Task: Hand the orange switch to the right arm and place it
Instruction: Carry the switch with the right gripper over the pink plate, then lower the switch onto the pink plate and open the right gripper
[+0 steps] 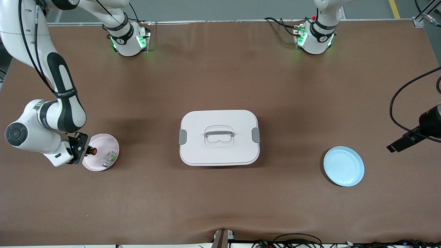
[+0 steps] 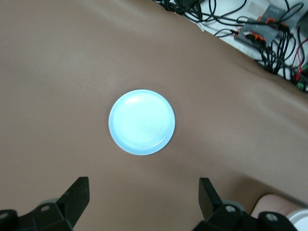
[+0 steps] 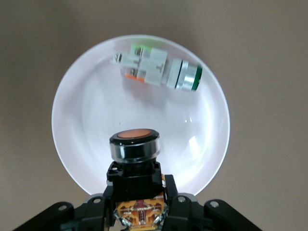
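Front view: a white lidded box (image 1: 219, 137) with a grey handle sits mid-table and serves as landmark. Toward the right arm's end of the table from it lies a pink plate (image 1: 103, 144), slightly nearer the camera than the box's middle; toward the left arm's end lies a light blue plate (image 1: 344, 166), nearer the camera than the box. The right gripper (image 1: 86, 150) hangs over the pink plate's rim, clamped on the orange switch (image 1: 92, 151), button end pointing across the plate; a small green-white part (image 1: 110, 159) already rests in that plate. The left gripper (image 1: 401, 143) is moving up at the table's edge, past the blue plate. Left wrist view: the blue plate (image 2: 142, 121) lies bare below, and the two black fingers (image 2: 77, 195) stand wide apart with nothing between them. Right wrist view: the switch (image 3: 134, 154) is pinched by its black body between the closed fingers (image 3: 169, 190), orange cap forward, over the near portion of the pink plate (image 3: 82, 120); the green-white part (image 3: 159, 68) lies on its side toward the plate's other edge, well apart. Handling note, as judgement — the placing step is in hand: lower until the switch is close to the plate floor, keep it clear of the green-white part, then release gently so the round body does not roll off the rim.
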You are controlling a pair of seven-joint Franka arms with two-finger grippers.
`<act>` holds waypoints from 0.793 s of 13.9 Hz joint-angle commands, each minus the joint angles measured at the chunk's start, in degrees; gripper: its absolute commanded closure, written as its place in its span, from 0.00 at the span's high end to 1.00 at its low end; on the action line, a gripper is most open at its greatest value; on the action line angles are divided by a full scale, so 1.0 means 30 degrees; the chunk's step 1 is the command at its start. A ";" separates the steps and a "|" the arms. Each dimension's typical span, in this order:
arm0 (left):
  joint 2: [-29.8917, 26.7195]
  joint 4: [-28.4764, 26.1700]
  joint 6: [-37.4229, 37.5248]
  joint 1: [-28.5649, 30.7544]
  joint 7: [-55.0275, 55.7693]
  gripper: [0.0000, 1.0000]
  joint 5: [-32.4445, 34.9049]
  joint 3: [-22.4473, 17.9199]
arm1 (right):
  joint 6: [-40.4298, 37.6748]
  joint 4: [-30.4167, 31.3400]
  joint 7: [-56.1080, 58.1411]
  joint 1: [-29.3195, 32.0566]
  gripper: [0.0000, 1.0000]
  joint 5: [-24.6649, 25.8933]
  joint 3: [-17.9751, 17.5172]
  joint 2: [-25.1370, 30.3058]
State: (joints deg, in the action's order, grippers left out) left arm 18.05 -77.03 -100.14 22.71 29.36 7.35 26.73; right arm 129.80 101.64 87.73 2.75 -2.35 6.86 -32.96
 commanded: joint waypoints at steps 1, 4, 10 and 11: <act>-0.1295 -0.0222 0.1295 0.0016 -0.1546 1.00 0.0274 0.0026 | 0.0385 -0.0247 0.0465 0.0488 0.00 -0.0066 -0.0382 -0.0498; -0.2877 -0.0339 0.2642 0.0223 -0.4879 1.00 0.0157 -0.0409 | 0.0942 -0.0159 0.0465 0.0371 0.00 -0.0067 -0.0411 -0.0820; -0.7593 -0.5050 0.2763 -0.6536 -0.6559 1.00 -0.1600 -0.8049 | 0.1353 -0.0130 0.0436 0.0312 0.04 -0.0125 -0.0411 -0.1231; -0.7946 -0.5375 0.2880 -0.6575 -0.6736 1.00 -0.1601 -0.8118 | 0.1354 -0.0130 0.0436 0.0312 0.05 -0.0154 -0.0411 -0.1290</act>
State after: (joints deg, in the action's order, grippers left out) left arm -0.88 -87.36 -90.87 5.45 11.41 3.84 6.02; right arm 133.50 101.64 88.15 3.12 -2.39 6.15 -36.33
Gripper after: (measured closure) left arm 0.000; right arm 0.590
